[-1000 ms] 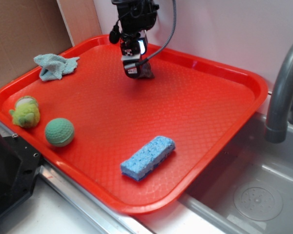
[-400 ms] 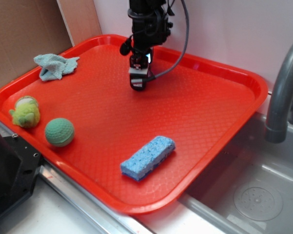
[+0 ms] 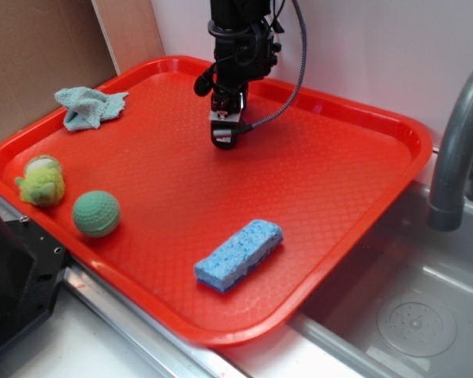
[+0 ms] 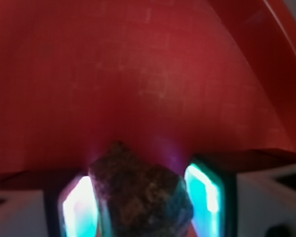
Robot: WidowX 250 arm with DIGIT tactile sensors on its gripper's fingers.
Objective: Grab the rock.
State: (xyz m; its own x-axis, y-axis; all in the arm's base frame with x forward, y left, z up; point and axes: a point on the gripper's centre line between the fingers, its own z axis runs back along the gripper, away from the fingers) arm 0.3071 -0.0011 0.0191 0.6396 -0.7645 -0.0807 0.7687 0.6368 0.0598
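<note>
In the wrist view the rock (image 4: 140, 195) sits low in the frame between the glowing fingers (image 4: 204, 192) of the gripper (image 3: 225, 138), which appear pinched against it, though the contact is blurred. In the exterior view the gripper hangs over the upper middle of the red tray (image 3: 339, 181).

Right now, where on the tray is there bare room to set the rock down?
The widest bare stretch of the tray lies between the gripper holding the rock and the blue sponge, out to the right rim. The left edge is crowded: cloth, fuzzy toy, green ball.
</note>
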